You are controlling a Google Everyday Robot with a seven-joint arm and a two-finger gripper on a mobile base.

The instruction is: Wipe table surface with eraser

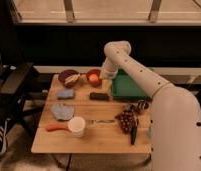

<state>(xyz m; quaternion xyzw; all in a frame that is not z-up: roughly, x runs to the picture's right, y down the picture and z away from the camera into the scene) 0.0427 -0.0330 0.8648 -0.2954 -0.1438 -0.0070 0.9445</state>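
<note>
**Asker:** Where is your gripper right now?

**Helper:** Your gripper (104,76) is up at the far side of the table. It hangs close to the orange bowl (94,78), just left of the green tray (126,91).

**Asker:** Is it open? Does it hold something?

**Helper:** I cannot tell if it is open. The end of the arm is too hard to make out against the bowl. I see nothing black in it, though.

**Asker:** So where is the eraser?

**Helper:** The eraser (99,96) lies flat on the table surface (106,137). It is a little nearer than your gripper, between the blue sponge (65,94) on its left and the green tray on its right. It touches neither one, and your gripper is not touching it.

**Asker:** Then how much of the job is done?

**Helper:** I think almost none. The eraser is not picked up, so no wiping has begun. Your arm is only close by.

**Asker:** What is left for you to do?

**Helper:** You need to come down onto the eraser, take hold of it, and rub it across the bare wood. Watch out, because the grey-blue cloth (62,111) and the white cup (76,126) sit nearby, so the free wood to wipe is small.
</note>
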